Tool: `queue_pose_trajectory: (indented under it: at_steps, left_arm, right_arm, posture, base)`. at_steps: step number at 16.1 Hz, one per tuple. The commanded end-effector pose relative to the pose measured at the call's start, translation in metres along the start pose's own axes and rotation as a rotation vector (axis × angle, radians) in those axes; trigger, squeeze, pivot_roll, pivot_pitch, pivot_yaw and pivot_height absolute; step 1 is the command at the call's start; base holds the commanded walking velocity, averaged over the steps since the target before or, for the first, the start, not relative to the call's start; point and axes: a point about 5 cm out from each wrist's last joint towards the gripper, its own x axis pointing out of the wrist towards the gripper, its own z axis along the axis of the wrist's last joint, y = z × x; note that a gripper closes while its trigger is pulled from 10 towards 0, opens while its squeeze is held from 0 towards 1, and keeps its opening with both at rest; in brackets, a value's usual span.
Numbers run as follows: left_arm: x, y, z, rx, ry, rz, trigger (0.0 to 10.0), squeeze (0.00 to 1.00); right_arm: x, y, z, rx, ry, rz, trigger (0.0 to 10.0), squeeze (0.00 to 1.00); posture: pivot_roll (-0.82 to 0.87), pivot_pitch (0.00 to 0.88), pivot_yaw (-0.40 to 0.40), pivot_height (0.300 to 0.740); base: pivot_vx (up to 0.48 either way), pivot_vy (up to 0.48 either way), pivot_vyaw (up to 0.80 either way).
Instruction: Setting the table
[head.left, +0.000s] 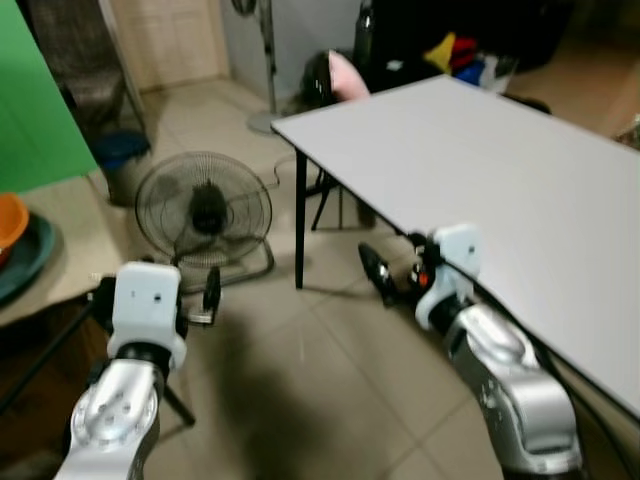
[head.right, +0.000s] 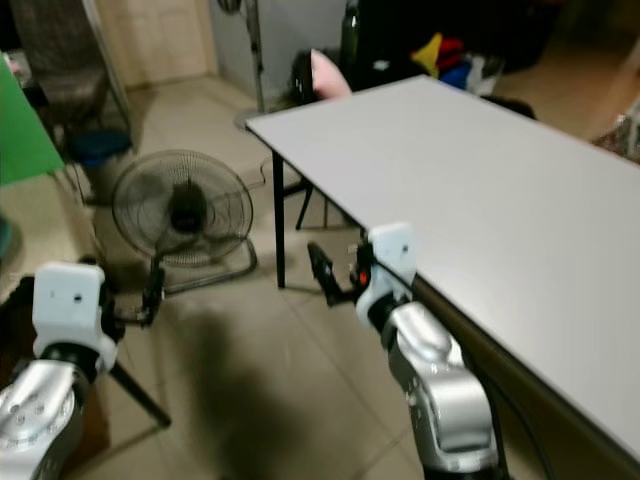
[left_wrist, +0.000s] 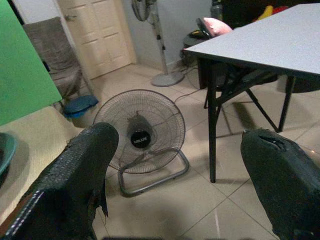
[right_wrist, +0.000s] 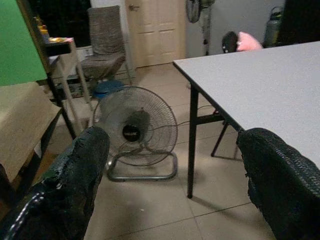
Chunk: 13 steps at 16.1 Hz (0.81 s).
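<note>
We stand between two surfaces, both pincers spread wide and carrying nothing: the left pincer (head.left: 205, 295) hovers near the side worktop (head.left: 70, 235) with its orange bowl (head.left: 8, 222), the right pincer (head.left: 385, 272) beside the bare grey worktop (head.left: 480, 170), presumably awaiting dishes; a floor fan (head.left: 204, 210) sits ahead

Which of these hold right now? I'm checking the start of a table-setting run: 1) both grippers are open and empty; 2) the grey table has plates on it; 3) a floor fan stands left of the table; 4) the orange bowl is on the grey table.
1) True: the left gripper and right gripper are open, holding nothing.
2) False: the grey table is bare.
3) True: the floor fan stands there.
4) False: the orange bowl sits on the beige side table.
</note>
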Motion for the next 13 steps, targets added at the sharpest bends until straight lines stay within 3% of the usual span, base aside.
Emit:
queue_pose_trajectory:
  at_steps: [1,7,11,13]
  left_arm:
    - [-0.001,-0.004,0.003,-0.004,-0.007,-0.016,10.0,0.0]
    - [-0.003,0.0,0.003,0.002,0.0,-0.01,10.0,0.0]
    - [-0.003,0.001,0.004,0.007,-0.007,-0.003,10.0,0.0]
    - [-0.004,0.002,0.008,-0.006,-0.035,0.018,10.0,0.0]
  right_arm:
    - [-0.003,-0.007,-0.003,0.005,0.028,-0.03,10.0,0.0]
    - [0.001,-0.004,-0.007,0.076,0.059,-0.023,10.0,0.0]
    - [0.002,-0.001,-0.005,0.059,0.042,-0.004,10.0,0.0]
    - [0.005,0.004,-0.002,0.086,0.038,0.053,10.0,0.0]
  posture:
    - [-0.01,0.0,0.039,0.74]
    - [0.0,0.0,0.034,0.74]
    - [0.01,0.0,0.031,0.74]
    - [0.02,0.0,0.021,0.74]
  base:
    - [0.0,0.352,0.0]
    - [0.0,0.345,0.0]
    - [0.0,0.349,0.0]
    - [0.0,0.0,0.0]
